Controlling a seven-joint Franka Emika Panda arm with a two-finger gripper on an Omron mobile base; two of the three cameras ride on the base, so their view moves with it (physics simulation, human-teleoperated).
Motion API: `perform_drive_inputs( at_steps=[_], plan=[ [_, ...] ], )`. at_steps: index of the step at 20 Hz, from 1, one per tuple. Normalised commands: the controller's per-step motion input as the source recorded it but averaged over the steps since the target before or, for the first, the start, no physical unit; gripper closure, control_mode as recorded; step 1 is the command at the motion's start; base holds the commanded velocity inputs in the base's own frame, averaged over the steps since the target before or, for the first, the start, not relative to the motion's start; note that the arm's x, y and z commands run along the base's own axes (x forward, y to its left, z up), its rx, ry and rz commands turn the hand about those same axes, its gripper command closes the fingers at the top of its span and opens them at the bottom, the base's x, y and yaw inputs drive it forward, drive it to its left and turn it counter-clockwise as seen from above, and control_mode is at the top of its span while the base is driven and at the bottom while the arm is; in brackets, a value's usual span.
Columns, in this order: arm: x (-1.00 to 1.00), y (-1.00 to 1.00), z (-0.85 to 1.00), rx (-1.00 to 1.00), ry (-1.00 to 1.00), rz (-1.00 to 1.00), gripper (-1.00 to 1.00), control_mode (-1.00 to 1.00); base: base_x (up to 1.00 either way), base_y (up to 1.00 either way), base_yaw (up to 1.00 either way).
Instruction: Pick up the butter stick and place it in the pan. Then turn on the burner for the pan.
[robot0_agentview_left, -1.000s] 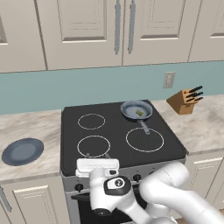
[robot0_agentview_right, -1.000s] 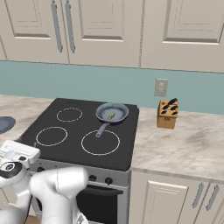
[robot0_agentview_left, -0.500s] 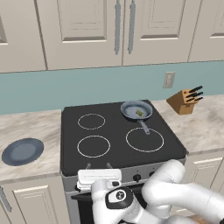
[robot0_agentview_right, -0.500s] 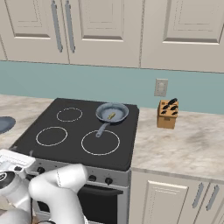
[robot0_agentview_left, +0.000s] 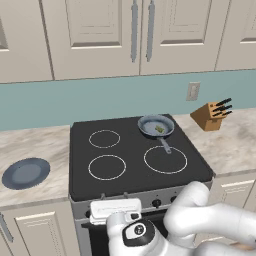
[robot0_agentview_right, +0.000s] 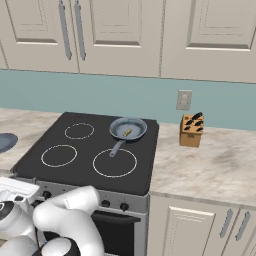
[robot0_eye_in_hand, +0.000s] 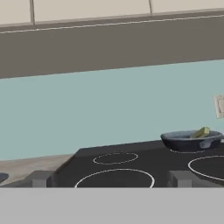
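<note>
The butter stick (robot0_agentview_left: 160, 129) lies inside the grey-blue pan (robot0_agentview_left: 156, 125) at the back right of the black stovetop (robot0_agentview_left: 130, 170). The burner under the pan is covered by it. The right base view shows the same pan (robot0_agentview_right: 128, 128) holding the butter stick (robot0_agentview_right: 127, 133), its handle pointing forward. My gripper (robot0_eye_in_hand: 110, 179) hangs low at the stove's front edge, open, with nothing between its fingertips (robot0_eye_in_hand: 39, 178). It looks across the glass toward the pan (robot0_eye_in_hand: 190, 140) and butter stick (robot0_eye_in_hand: 201, 132) at the far right. The white hand (robot0_agentview_left: 115, 209) sits before the knob panel.
Small knobs (robot0_agentview_left: 156, 203) line the stove's front panel. White-outlined rings (robot0_agentview_left: 165, 159) mark the other zones. A dark-blue plate (robot0_agentview_left: 26, 172) rests on the left counter and a knife block (robot0_agentview_left: 212, 115) on the right counter. Cabinets hang above.
The hand has dropped lower in front of the stove's front edge and the arm has folded down. The gripper has stayed open. Pan and butter have not moved.
</note>
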Motion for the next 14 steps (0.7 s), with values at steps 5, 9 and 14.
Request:
perform_drive_inputs(
  at_steps=[5, 9, 14],
  plan=[
    [-0.09, 0.0, -0.18, 0.0, 0.0, 0.0, -1.0, -1.0, 0.0, 0.0, 0.0],
    [-0.08, 0.0, -0.21, 0.0, 0.0, 0.0, -1.0, -1.0, 0.0, 0.0, 0.0],
    [-0.04, 0.0, -0.18, 0.0, 0.0, 0.0, -1.0, -1.0, 0.0, 0.0, 0.0]
  ],
)
